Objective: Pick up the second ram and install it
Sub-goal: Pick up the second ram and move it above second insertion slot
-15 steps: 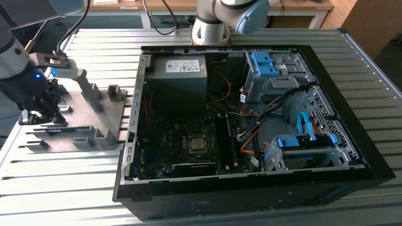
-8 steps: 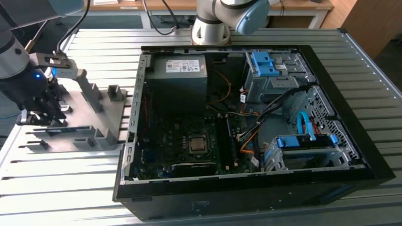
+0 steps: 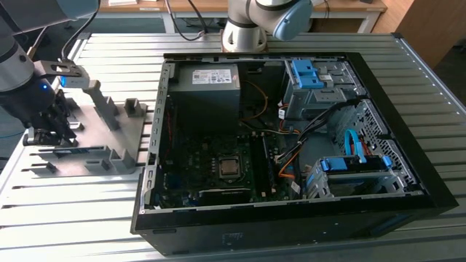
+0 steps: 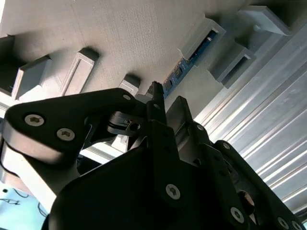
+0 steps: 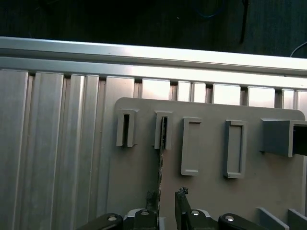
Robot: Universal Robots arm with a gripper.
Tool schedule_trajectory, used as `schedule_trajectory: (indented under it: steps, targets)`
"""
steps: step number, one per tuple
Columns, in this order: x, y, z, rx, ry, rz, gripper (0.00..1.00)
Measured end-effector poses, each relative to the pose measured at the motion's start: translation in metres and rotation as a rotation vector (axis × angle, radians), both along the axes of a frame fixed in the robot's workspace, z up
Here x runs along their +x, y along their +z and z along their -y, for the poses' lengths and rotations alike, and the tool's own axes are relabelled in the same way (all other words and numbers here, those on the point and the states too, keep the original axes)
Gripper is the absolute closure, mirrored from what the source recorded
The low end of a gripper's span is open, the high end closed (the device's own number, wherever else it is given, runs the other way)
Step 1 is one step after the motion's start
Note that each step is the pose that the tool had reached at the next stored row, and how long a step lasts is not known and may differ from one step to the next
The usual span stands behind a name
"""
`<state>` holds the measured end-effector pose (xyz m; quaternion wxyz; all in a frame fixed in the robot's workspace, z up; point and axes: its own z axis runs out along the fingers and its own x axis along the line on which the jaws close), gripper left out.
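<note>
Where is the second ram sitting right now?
The second ram stands on edge in the grey fixture, at the exterior view's left of the computer case, just under the gripper.

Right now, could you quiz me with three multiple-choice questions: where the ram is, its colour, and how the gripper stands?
1. Where is the ram?
A) in the computer case
B) in a slot block on the grey fixture
C) lying flat on the table

2. What colour is the ram?
A) blue-green
B) red
C) yellow

3. How is the gripper?
A) shut on the ram
B) shut on a cable
C) open, fingertips either side of the ram

Answers:
1 B: the ram stands on edge in the fixture's blocks.
2 A: its board shows blue-green in the second wrist view.
3 C: in the first wrist view, the ram runs into the gap between the fingertips.
</note>
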<state>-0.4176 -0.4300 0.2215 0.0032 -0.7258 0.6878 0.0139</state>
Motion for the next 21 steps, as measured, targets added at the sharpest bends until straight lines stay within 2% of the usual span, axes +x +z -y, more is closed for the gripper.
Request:
schedule_trajectory:
  steps: [4,6,7,14,21]
  targets:
    - [0.000,-0.0001,-0.0001,-0.0016,0.000,0.0001,0.71]
    - [0.000,-0.0004,-0.0001,-0.0160,0.000,0.0001,0.71]
    - [0.000,-0.0006,0.0000,-0.0202,0.001,0.0000,0.71]
    - [0.000,-0.0044,-0.0001,-0.0209,0.041,0.0005,0.71]
    - [0.000,-0.0132,-0.0007,-0.0209,0.069,0.0007,0.71]
